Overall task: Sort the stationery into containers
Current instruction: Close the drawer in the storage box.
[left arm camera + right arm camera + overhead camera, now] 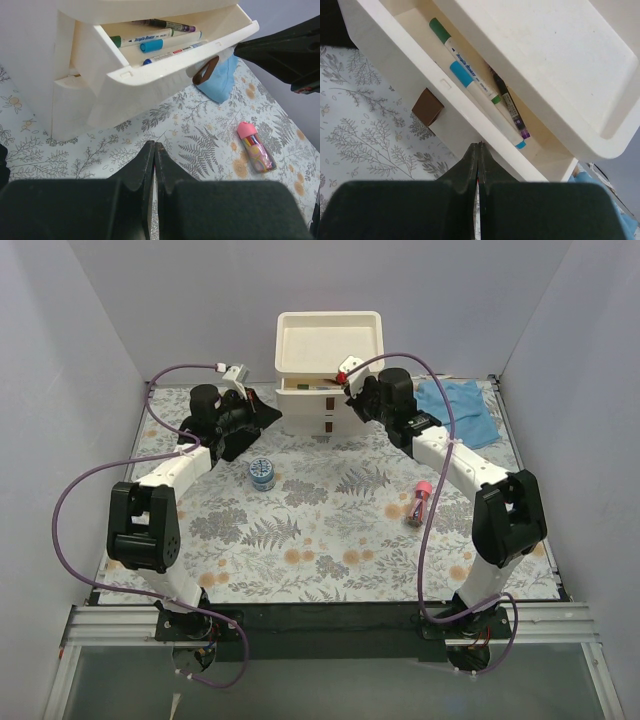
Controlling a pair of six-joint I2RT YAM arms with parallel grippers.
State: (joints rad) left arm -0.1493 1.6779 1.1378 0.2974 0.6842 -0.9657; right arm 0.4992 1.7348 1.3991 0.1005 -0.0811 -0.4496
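Already done: several pens and markers (470, 80) lie inside the pulled-out top drawer (170, 62) of the white organiser (328, 350).
Left to sort: the small blue tub (262, 473) stands on the table (330, 550) in front of the organiser. The pink-capped tube (419, 502) lies on the table off to the right, well apart from it.
Progress, as a judgement: well past halfway, with two items to put away and probably the drawer to push in.
Left gripper (154, 146): fingers pressed together with nothing between them, hovering near the organiser's front left corner.
Right gripper (479, 147): also closed and empty, just in front of the drawer's front edge, near its brown handle (427, 107).
Wrist views: they show the drawer's contents, a green-capped marker, a blue-capped one and a dark pen. From overhead the right arm hides only part of this.
Overhead view only: it shows the tub, which neither wrist view catches.
Left wrist view: it shows the tube, and a blue cloth (217, 82) beyond the drawer.
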